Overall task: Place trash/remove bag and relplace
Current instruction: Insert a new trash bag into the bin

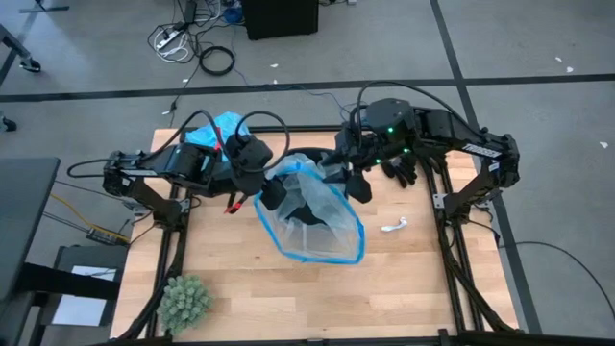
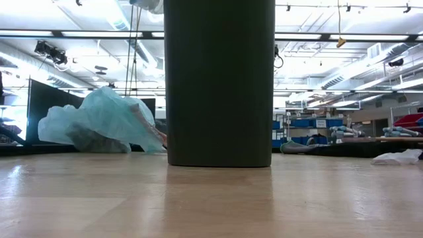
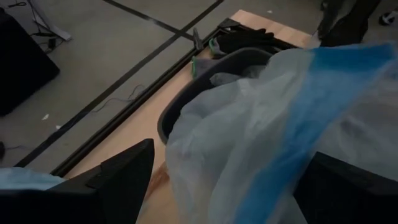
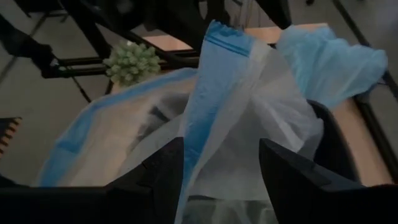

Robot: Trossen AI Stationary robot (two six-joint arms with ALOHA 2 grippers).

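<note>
A dark bin (image 1: pixel 309 160) (image 2: pixel 219 82) stands upright mid-table. A pale, clear grey-blue plastic bag with a blue rim (image 1: pixel 317 226) (image 3: pixel 267 118) (image 4: pixel 233 112) drapes over it and spreads toward the near edge. My left gripper (image 1: pixel 272 188) (image 3: pixel 230 186) is open at the bin's left side, with this plastic between its fingers. My right gripper (image 1: pixel 356 183) (image 4: pixel 221 180) is half open and closing at the bin's right side, on either side of the upstanding blue rim. The bright sky-blue bag (image 1: pixel 217 129) (image 2: pixel 106 122) (image 4: pixel 333 56) lies crumpled at the table's far left. A white scrap of trash (image 1: pixel 394 228) (image 2: pixel 396 157) lies on the table to the right. My left gripper stands wide over the pale bag's loose plastic (image 3: pixel 292 155), which fills the gap and lies against one finger (image 3: pixel 348 186); no pinch shows. My right gripper stands either side of the bag's blue rim strip (image 4: pixel 199 124); the plastic brushes one finger (image 4: pixel 165 171), and whether it is held I cannot tell.
A green spiky plant ball (image 1: pixel 183 300) (image 4: pixel 132 62) sits at the table's near left corner. Dark gloves or cloth (image 1: pixel 399 171) lie by the right arm at the far right. Bare wood (image 1: pixel 404 279) lies near and right of the bag.
</note>
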